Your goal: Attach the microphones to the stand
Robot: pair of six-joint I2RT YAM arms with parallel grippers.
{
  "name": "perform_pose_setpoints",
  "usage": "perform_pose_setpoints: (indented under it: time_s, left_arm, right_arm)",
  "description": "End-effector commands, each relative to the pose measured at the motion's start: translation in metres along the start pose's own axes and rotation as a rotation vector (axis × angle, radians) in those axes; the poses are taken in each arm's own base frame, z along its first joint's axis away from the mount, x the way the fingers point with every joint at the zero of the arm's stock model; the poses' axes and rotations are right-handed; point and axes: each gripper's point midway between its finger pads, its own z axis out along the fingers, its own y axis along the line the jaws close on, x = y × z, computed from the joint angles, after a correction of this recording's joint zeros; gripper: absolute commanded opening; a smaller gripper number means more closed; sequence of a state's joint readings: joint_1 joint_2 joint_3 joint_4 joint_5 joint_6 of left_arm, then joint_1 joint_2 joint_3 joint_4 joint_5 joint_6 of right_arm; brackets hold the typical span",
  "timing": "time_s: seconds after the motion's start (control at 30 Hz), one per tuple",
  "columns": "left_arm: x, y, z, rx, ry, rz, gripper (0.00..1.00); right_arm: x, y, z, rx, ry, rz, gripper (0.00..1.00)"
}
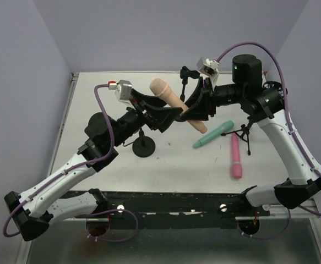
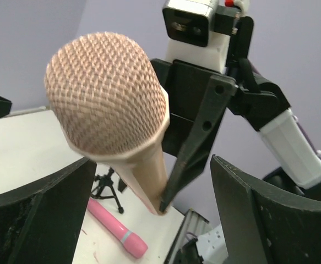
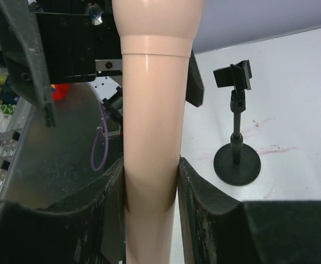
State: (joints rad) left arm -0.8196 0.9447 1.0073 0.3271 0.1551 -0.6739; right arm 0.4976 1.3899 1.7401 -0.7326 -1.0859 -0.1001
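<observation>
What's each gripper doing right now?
Left gripper: open, straddling the head of the peach microphone.
Right gripper: closed on the peach microphone's body.

Left arm (image 1: 66, 176) stretched inward, left end effector (image 2: 152, 165) spread wide, right arm (image 1: 289, 143) elbowed inward, right end effector (image 3: 151, 184) pinching the peach microphone (image 3: 149, 110), the two facing each other.

Robot lab test cell, not a home: white desk (image 1: 171, 165) boxed in by plain lilac walls (image 1: 22, 71), my L arm (image 1: 61, 181) & R arm (image 1: 292, 148) bolted to a black rail (image 1: 177, 202), purple cables (image 1: 248, 44) looping off both.
</observation>
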Motion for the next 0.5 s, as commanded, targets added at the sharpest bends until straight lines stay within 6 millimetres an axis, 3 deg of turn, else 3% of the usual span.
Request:
perform_pose_setpoints:
  time_s: [0.0,0.07,0.27,0.37,0.47]
  left_arm:
    - [-0.026,0.005,0.016,-0.066,-0.107,0.091,0.89]
    - [-0.026,0.008,0.021,-0.086,-0.121,0.088,0.85]
    - [-0.02,0.004,0.028,-0.051,-0.119,0.07,0.58]
    - [-0.017,-0.002,0.025,-0.022,-0.098,0.06,0.58]
    - [-0.013,-0.008,0.021,0.005,-0.077,0.041,0.72]
  right_arm:
    - [-0.003,0.021,-0.003,-0.076,-0.027,-0.003,0.13]
    - [0.002,0.021,-0.002,-0.081,-0.025,0.01,0.13]
    - [0.008,0.013,-0.002,-0.037,-0.022,0.015,0.14]
    - [0.008,0.008,-0.003,-0.014,-0.024,0.019,0.14]
    - [0.006,0.002,-0.005,0.004,-0.03,0.024,0.14]
